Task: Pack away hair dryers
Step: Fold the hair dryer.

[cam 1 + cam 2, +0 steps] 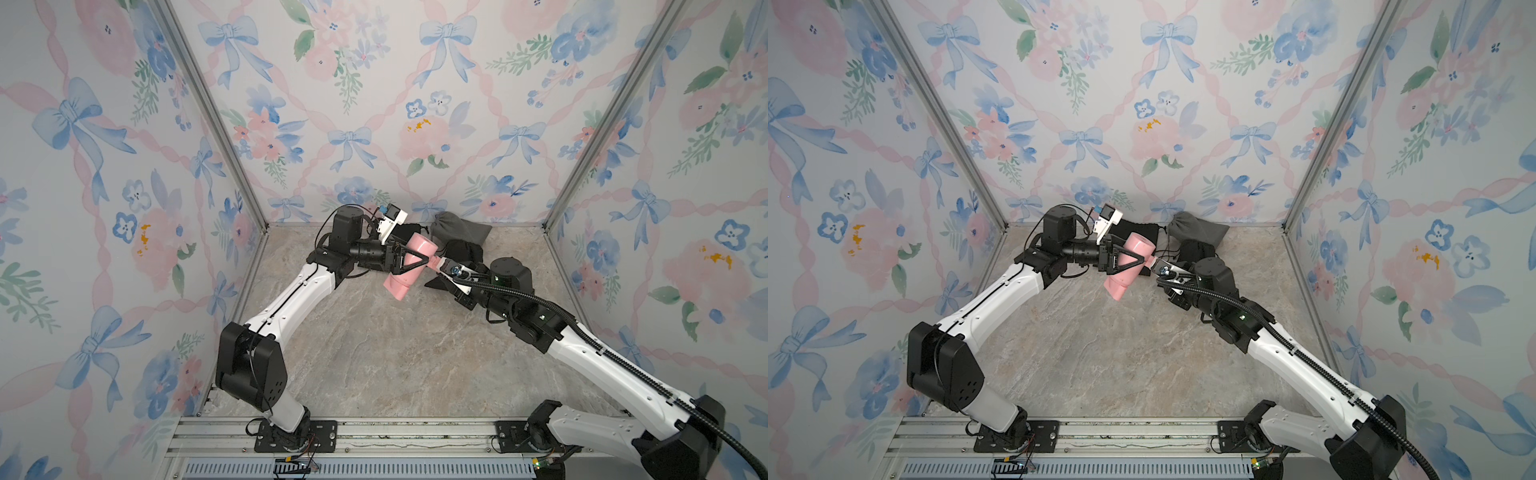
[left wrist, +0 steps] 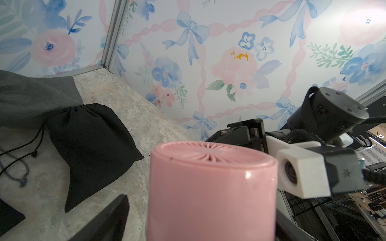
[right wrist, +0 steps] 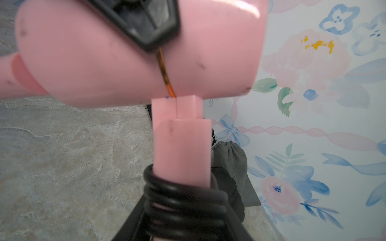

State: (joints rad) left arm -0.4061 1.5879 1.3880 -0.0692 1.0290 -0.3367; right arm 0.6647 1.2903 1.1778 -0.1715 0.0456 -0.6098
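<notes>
pinching the slim handle of the pink hair dryer (image 1: 399,286) with the right claw (image 1: 444,264), right at the coiled black cord (image 3: 183,200); holding it seemingly off the counter (image 1: 374,353), near the back, just ahead of the black pouch (image 2: 89,146) and grey pouch (image 2: 31,98). straddling the barrel with the left claw (image 1: 422,261), spread wide, with a gap on one side. might swing or slip from so thin a pinch over cord; might get knocked askew if closed off-centre. below, pale marbled stone; around, floral bow-print walls (image 1: 374,104) on three sides.
</notes>
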